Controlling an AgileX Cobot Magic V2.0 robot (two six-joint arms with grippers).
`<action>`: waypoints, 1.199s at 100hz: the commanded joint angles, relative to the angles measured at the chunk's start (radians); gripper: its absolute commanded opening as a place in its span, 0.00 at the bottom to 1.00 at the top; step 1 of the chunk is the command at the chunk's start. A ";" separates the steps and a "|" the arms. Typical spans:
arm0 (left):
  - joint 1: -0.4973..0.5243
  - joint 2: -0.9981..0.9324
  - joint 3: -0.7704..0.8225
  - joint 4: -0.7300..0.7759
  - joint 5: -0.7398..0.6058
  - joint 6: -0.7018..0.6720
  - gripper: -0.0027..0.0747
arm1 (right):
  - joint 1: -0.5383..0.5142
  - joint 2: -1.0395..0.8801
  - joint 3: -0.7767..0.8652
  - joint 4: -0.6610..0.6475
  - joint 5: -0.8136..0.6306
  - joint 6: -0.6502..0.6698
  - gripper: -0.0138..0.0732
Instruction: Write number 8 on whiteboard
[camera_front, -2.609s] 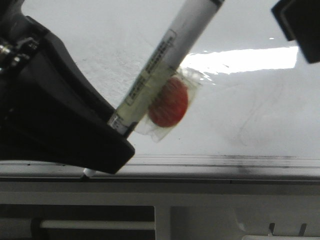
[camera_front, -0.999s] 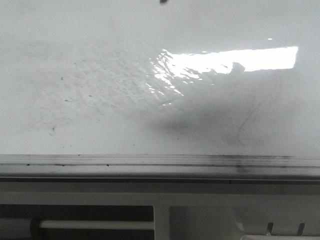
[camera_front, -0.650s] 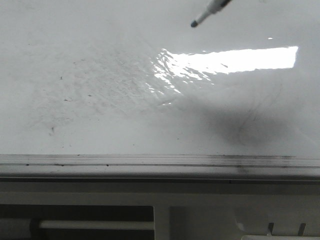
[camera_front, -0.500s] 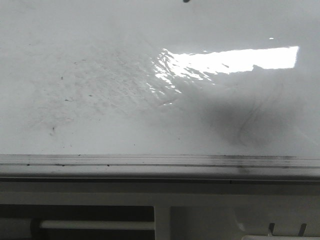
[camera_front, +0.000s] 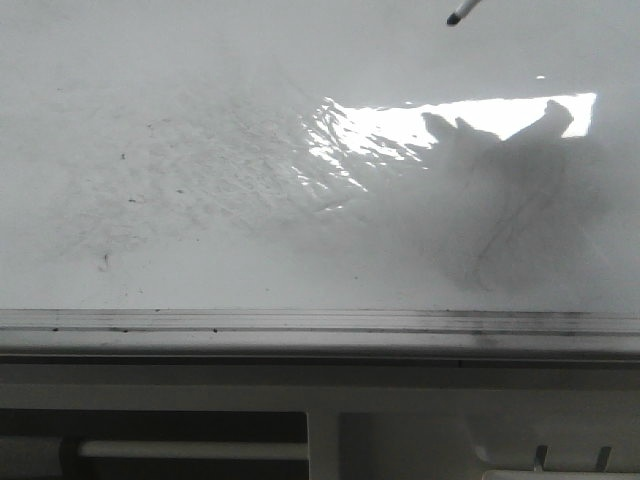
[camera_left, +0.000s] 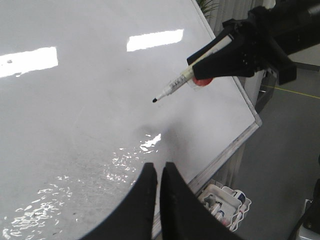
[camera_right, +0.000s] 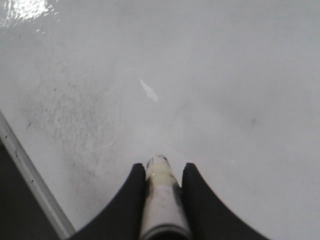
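We saw the whiteboard (camera_front: 200, 200) filling most of the front view, glossy, with faint grey smears, a bright rectangular glare (camera_front: 470, 120) and a grey edge rail (camera_front: 300, 322) along its near side. No number 8 stood on it anywhere in our views; only old erased traces showed. The right gripper (camera_left: 240, 50) was clamped on a whiteboard marker (camera_left: 177, 85), whose black tip hung above the surface, apart from it, with its shadow falling beside the glare. The left gripper (camera_left: 159, 172) had its fingers pressed together on nothing, idle over the board. We judged writing had not started. The risks we saw: the tilted marker could slip in the grasp under pressing force, the tip could skid on the slick surface and leave lopsided loops, or too light a touch could break the line.
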 joint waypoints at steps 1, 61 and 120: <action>0.000 0.004 -0.027 -0.016 -0.046 -0.008 0.01 | -0.019 -0.004 -0.056 0.001 -0.050 0.031 0.11; 0.000 0.010 -0.006 -0.012 -0.046 -0.004 0.01 | -0.017 0.019 0.099 -0.041 -0.276 0.033 0.11; 0.000 0.010 -0.006 -0.012 -0.046 -0.004 0.01 | 0.018 0.175 0.099 -0.053 -0.274 0.033 0.11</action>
